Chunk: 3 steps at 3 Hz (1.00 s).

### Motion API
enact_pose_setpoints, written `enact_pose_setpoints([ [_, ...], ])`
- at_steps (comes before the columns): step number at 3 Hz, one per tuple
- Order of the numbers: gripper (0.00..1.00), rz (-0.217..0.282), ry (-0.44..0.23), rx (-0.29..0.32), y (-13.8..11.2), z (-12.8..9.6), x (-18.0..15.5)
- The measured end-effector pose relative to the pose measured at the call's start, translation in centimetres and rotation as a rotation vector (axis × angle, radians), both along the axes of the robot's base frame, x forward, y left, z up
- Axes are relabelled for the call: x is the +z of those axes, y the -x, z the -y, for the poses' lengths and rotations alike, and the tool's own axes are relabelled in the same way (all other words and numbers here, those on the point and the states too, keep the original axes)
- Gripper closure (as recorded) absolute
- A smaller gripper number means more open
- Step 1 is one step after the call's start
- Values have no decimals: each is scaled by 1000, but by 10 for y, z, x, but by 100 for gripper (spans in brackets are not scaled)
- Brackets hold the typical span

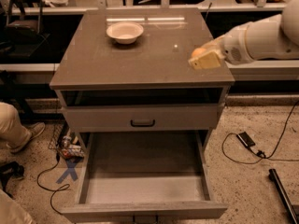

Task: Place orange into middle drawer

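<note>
The orange (pixel 198 52) is a small round fruit at the right edge of the cabinet top, partly hidden behind pale yellow fingers. My gripper (pixel 204 59) is closed around it, just above the top's front right corner, with the white arm reaching in from the right. The middle drawer (pixel 145 188) is pulled wide open below, and its pale grey floor is bare. It lies lower and to the left of the gripper.
A shallow white bowl (pixel 124 32) sits at the back left of the cabinet top (pixel 140 64). The upper drawer front with the black handle (pixel 142 122) is shut. A person's leg (pixel 14 125) is at the left. Cables (pixel 247 141) lie on the floor at the right.
</note>
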<state>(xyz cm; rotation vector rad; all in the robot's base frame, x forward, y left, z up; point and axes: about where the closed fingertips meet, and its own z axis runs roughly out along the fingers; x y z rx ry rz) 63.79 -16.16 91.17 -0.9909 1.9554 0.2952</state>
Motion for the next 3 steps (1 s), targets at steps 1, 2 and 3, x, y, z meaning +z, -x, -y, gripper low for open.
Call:
enact_pose_setpoints([
  [1,100,0,81,78,48,10,-5],
  [2,100,-1,80,78,48,10,-5],
  [3,100,-36,74,95,52,1,-20],
])
